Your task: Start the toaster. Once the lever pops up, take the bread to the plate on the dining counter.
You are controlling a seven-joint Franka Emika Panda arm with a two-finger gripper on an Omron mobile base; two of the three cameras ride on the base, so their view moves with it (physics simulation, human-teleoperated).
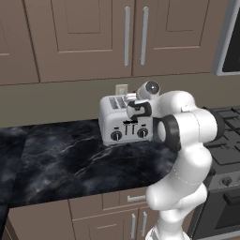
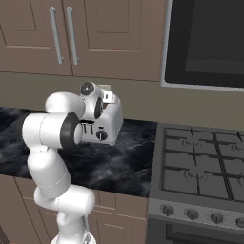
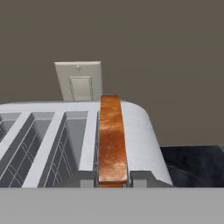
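From my remote seat I see the silver boxy four-slot toaster (image 1: 123, 123) standing on the black marble-veined kitchen counter (image 1: 65, 164), its back close to the plain taupe wall; its brushed metal shell curves smoothly at the shoulder, and two black round knobs and small dark sliders line its front; in the hand view the toaster's top (image 3: 140, 140) shows long rectangular slots with thin wire guides inside; the small slice of bread with a glossy brown-orange crust (image 3: 111, 138) stands upright on edge in the slot at the right of that view, its crust rising just above the slot's rim; a cream wall switch plate (image 3: 79, 80) sits on the wall behind; the white arm's dark two-finger gripper (image 1: 138, 110) hangs over the top of the toaster, and I take the jaws as apart, one finger on each side of the bread slice; brown panelled wooden cabinets (image 1: 93, 37) with slim metal handles hang above; a black gas hob (image 2: 200, 162) with cast grates lies beside the counter
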